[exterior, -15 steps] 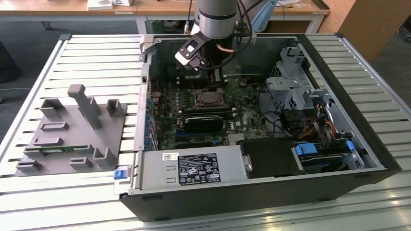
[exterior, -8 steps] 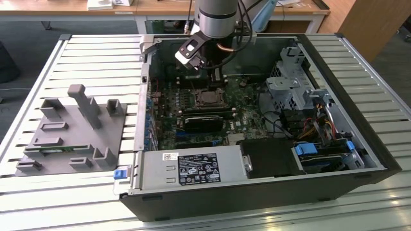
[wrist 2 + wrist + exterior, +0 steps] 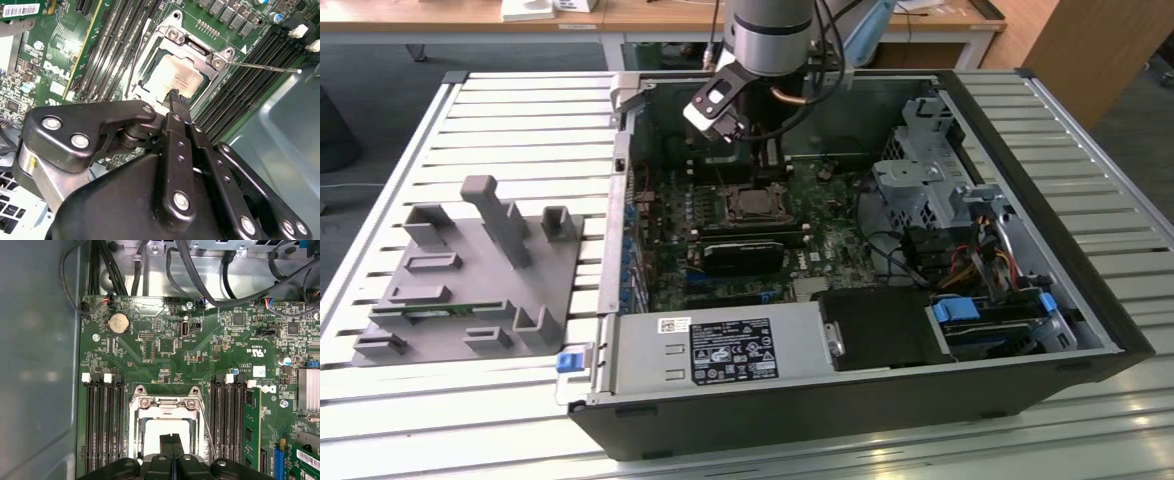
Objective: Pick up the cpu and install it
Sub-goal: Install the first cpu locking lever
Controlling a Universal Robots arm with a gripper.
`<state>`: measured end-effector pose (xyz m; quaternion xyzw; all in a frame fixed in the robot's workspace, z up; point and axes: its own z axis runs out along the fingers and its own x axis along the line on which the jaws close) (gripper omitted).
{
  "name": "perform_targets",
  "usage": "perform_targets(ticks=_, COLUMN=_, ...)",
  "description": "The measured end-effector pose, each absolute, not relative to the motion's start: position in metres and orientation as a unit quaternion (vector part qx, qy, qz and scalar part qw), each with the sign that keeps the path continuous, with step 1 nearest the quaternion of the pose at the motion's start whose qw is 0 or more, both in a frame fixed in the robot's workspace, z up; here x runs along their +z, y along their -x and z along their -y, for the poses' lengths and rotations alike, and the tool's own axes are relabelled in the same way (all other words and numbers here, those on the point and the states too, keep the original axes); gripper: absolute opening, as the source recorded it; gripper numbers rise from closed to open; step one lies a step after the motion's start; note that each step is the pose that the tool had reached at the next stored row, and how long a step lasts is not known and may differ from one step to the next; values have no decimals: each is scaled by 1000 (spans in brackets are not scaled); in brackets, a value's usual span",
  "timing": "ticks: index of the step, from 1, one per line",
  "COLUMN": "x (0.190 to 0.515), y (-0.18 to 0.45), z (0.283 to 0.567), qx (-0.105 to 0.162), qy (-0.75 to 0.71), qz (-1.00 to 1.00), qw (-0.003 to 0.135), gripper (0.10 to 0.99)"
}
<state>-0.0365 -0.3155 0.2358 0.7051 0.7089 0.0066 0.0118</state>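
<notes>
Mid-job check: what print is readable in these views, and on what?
Power supply label: print too small to read.
Barcode sticker in the second wrist view: digits blurred.
Motherboard: a white maker's logo; tiny white codes too small to read.
The cpu: no print made out.

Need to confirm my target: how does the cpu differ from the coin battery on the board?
The cpu is square and pale; the coin battery is round and smaller. The cpu sits inside a metal socket frame, the coin battery on the bare motherboard. Both lie flat.
</notes>
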Motion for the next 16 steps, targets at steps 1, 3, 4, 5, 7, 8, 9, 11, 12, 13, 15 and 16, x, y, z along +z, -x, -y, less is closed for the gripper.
perform_targets(ticks=1, x=237, y=36, z=315, qx=7, qy=-705, qz=-709, qw=12, gripper=106)
perform_targets(ticks=3, x=239, y=37, z=315, qx=7, qy=-705, qz=-709, qw=12, gripper=106)
perform_targets(ticks=4, x=240, y=37, z=315, qx=7, qy=-705, qz=-709, qw=12, gripper=106)
perform_targets(ticks=5, x=241, y=37, z=316, qx=7, qy=-705, qz=-709, qw=12, gripper=106)
perform_targets(ticks=7, x=243, y=37, z=315, qx=7, qy=-705, qz=-709, qw=12, gripper=106)
perform_targets(ticks=8, x=244, y=36, z=315, qx=7, qy=-705, qz=-709, qw=12, gripper=106)
perform_targets(ticks=9, x=245, y=36, z=315, qx=7, qy=-705, qz=-709, qw=12, gripper=106)
perform_targets(ticks=11, x=248, y=36, z=315, qx=7, qy=-705, qz=-709, qw=12, gripper=106)
perform_targets(ticks=12, x=249, y=36, z=315, qx=7, qy=-705, qz=-709, qw=12, gripper=106)
perform_targets(ticks=13, x=250, y=36, z=315, qx=7, qy=-705, qz=-709, qw=12, gripper=106)
perform_targets(ticks=15, x=253, y=36, z=315, qx=7, qy=-705, qz=-709, qw=12, gripper=106)
perform_targets(ticks=16, x=255, y=36, z=315, qx=7, qy=-705, qz=-709, qw=12, gripper=106)
